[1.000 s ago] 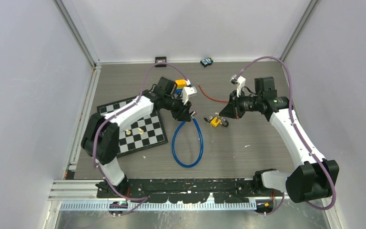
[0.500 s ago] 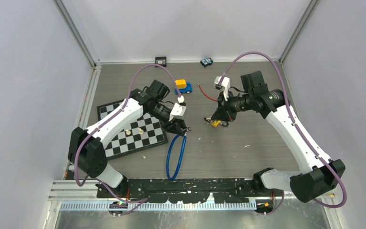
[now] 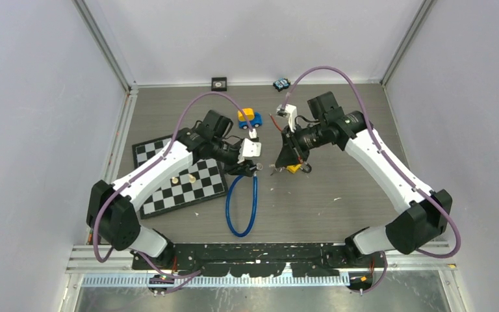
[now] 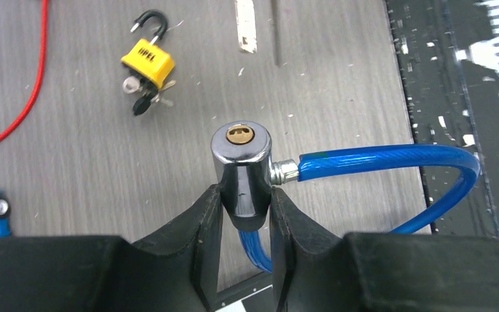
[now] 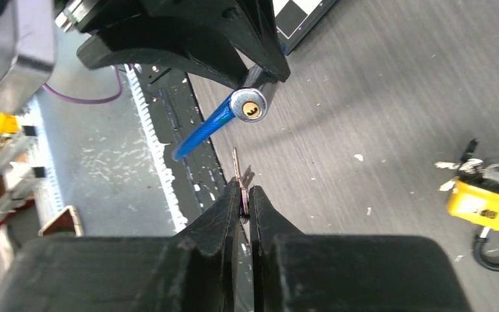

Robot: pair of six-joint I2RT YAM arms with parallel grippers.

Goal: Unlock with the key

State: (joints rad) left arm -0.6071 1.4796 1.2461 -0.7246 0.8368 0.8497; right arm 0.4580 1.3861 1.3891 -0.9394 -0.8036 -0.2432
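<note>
The only writing is a short dark word on the face of the yellow padlock [image 4: 147, 60], upper left in the left wrist view. It is too small and tilted to read with certainty. The padlock lies on the grey table [image 3: 344, 130] with its black shackle [image 4: 150, 21] hooked open. A small bunch of keys [image 4: 144, 97] is at its base.

The cable lock [image 4: 241, 170] has a shiny chrome cylinder body with a round brass keyhole [image 4: 240, 133] in its end face. A short ribbed metal collar on its side joins a glossy blue cable [image 4: 390, 159]. In the top view the cable curves into a loop low in the centre of the frame. The left gripper [image 4: 245, 195] is clamped on the chrome cylinder, one black finger [image 4: 209, 218] pressed to each side, and the keyhole end sticks out past the fingertips.

The right gripper [image 5: 243, 188] is pinched tight on a thin silver key [image 5: 236, 168], whose blade points up past the fingertips. In the right wrist view the keyhole sits just above and right of the key tip, close but apart from it. In the top view both grippers meet near the middle of the frame, with the padlock just right of them.

A chessboard [image 3: 188, 185] lies at centre left under the left arm. A blue and yellow toy car [image 3: 249, 118] and a red wire [image 3: 277, 123] lie above the centre.
</note>
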